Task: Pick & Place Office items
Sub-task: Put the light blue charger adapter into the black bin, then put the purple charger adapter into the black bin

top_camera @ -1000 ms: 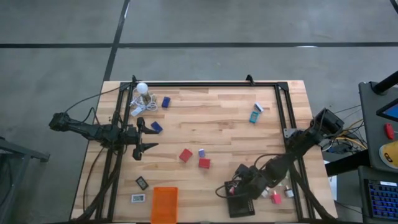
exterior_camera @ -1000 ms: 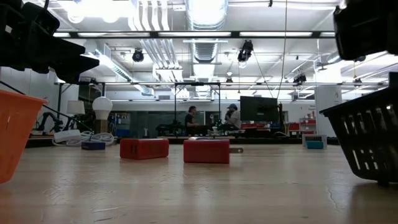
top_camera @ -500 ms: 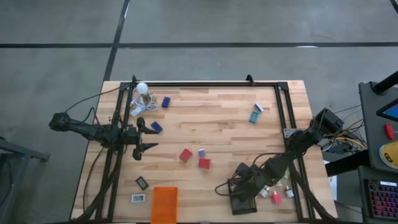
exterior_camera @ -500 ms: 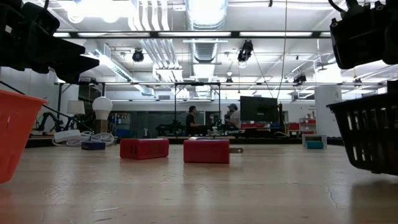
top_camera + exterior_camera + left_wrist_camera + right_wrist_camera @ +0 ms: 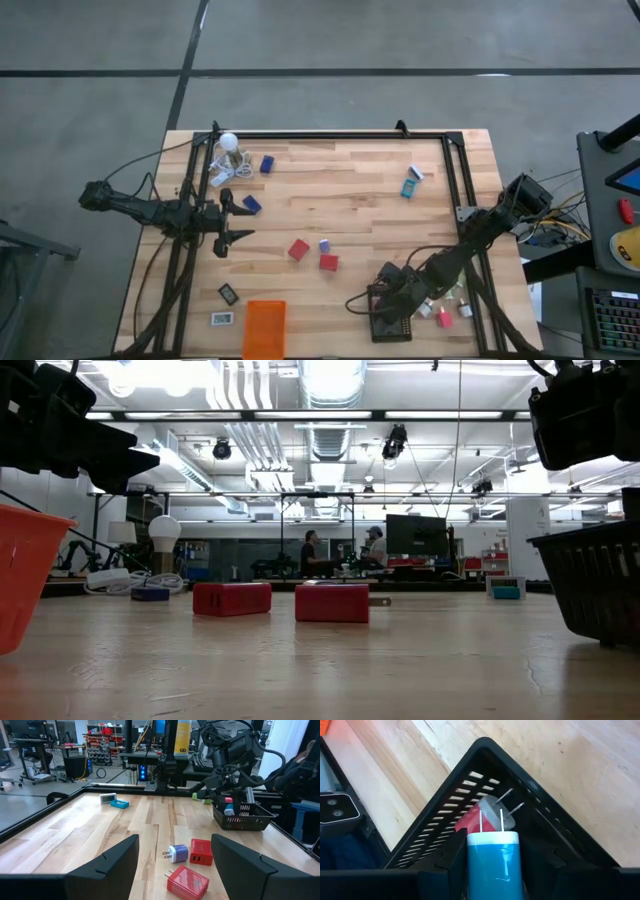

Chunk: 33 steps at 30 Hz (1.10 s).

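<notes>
My right gripper (image 5: 385, 300) hangs over the black mesh basket (image 5: 390, 322) near the table's near edge, shut on a teal-and-white charger (image 5: 494, 857). A red and grey charger (image 5: 472, 820) lies in the basket. My left gripper (image 5: 235, 215) waits open above the table's left side. Two red cubes (image 5: 298, 249) (image 5: 328, 262) and a small lavender plug (image 5: 324, 244) lie flat mid-table. Dark blue blocks (image 5: 266, 163) (image 5: 251, 204) and a teal box (image 5: 410, 186) lie farther back. Black and white rectangles (image 5: 228, 294) (image 5: 222, 318) lie beside the orange tray (image 5: 264, 328). My right gripper pinches the teal-and-white charger by its two teal sides (image 5: 470, 865) between the two fingers (image 5: 445, 865). The fingers come from above and point down into the basket. The charger's white end and prongs (image 5: 492, 822) point away from the wrist. It is held low inside the basket.
A white bulb and coiled cable (image 5: 226, 160) sit at the far left corner. Pink and white bits (image 5: 443, 318) lie right of the basket. A black frame rail (image 5: 452, 180) borders the table's right side. Bare wood spans the far middle (image 5: 340, 180).
My right gripper has stayed over the black basket, still shut on the charger. The basket has shifted slightly toward the table's right in the low view.
</notes>
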### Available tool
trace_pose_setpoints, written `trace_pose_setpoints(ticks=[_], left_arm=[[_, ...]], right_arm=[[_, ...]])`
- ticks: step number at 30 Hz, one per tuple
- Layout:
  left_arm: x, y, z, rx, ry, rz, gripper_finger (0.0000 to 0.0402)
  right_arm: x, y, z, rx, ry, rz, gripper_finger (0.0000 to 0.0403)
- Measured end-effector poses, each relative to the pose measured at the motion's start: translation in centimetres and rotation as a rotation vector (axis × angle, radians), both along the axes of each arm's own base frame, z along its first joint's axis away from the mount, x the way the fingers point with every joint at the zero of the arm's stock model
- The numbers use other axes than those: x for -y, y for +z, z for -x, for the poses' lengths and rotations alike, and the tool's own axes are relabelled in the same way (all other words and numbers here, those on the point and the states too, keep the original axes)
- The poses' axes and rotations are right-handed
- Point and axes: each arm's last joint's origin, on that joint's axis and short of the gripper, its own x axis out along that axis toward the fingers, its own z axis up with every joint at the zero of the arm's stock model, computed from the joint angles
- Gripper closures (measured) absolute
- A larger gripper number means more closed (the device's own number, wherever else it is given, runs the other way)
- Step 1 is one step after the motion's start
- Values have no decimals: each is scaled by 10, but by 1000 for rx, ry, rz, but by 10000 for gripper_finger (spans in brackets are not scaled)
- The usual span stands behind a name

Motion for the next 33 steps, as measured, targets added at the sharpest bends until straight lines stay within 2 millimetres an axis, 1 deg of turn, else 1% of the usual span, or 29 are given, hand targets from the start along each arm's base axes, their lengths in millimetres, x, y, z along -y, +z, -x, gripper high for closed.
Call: trace_pose_setpoints(ticks=[9, 19, 23, 33], left_arm=[[0, 0, 0, 0, 0, 0, 149], [0, 0, 0, 0, -1, 0, 149], [0, 0, 0, 0, -1, 0, 149], [0, 0, 0, 0, -1, 0, 149]], right_arm=[[0, 0, 0, 2, -1, -1, 254], [3, 0, -1, 7, -26, 16, 227], [3, 0, -1, -4, -77, -12, 216], [2, 0, -1, -6, -84, -16, 186]])
